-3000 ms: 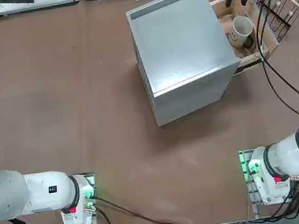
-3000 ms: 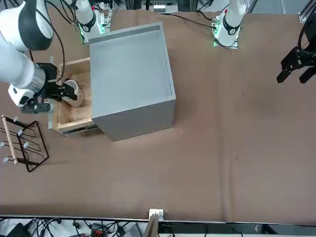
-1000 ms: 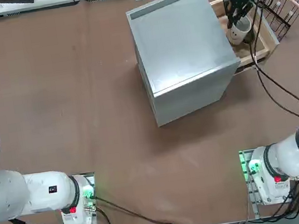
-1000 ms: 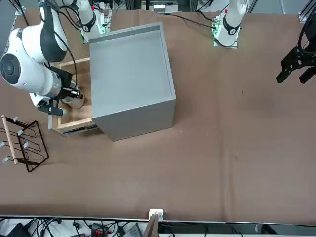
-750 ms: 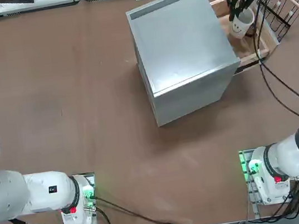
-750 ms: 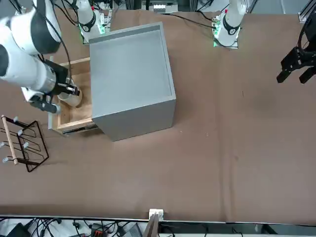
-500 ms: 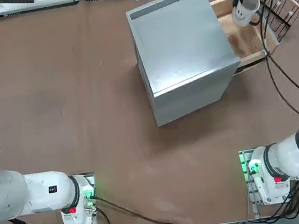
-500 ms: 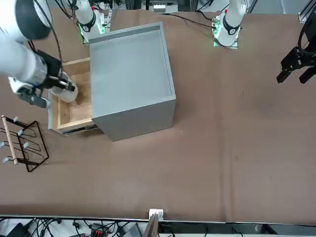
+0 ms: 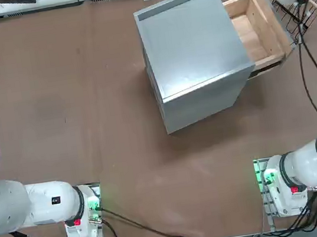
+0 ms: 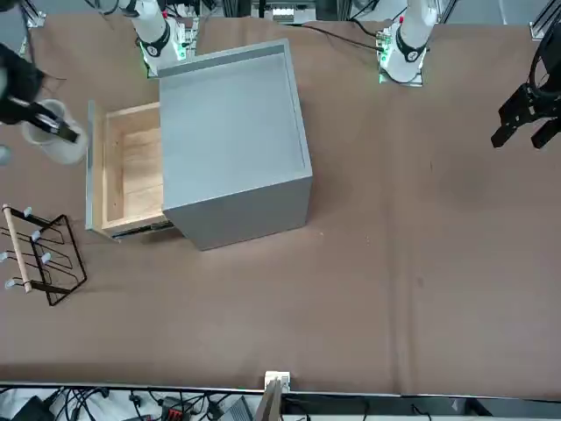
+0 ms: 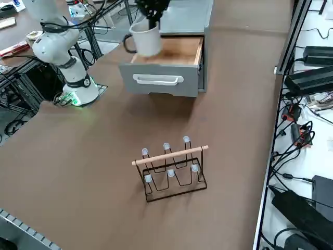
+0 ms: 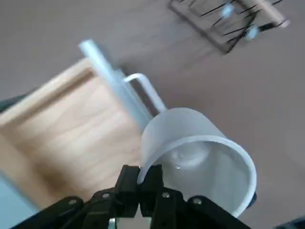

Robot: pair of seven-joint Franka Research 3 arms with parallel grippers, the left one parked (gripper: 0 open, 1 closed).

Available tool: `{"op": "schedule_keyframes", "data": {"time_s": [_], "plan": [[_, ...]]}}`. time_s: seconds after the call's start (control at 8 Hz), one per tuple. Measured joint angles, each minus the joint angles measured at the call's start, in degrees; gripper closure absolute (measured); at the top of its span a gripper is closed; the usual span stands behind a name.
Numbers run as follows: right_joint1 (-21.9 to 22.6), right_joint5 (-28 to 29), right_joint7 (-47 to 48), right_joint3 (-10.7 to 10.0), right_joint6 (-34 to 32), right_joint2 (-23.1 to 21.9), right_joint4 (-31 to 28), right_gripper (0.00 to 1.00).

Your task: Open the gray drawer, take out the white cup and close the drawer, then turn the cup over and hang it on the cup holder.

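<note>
Above the pulled-out gray drawer, my right tool is pinched nearly closed on the rim of the white cup (handle sticking out, free); cup holder stands apart on the desk; drawer sits empty.

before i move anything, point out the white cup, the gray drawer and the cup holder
White cup [image 11: 148, 42]: right side view, on its outer side wall.
Gray drawer [image 11: 122, 78]: right side view, on its metal front.
Cup holder [image 11: 171, 154]: right side view, on its pale wooden bar.
</note>
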Motion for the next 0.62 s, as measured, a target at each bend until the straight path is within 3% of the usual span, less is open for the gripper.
{"op": "schedule_keyframes", "data": {"time_s": [0.25,0.62], "plan": [[-6.2,-0.3,-13.8,-2.9,2.4,1.4,-1.7,0.95],[-12.6,-0.1,-20.2,-3.2,15.3,4.1,-13.0,0.95]]}}
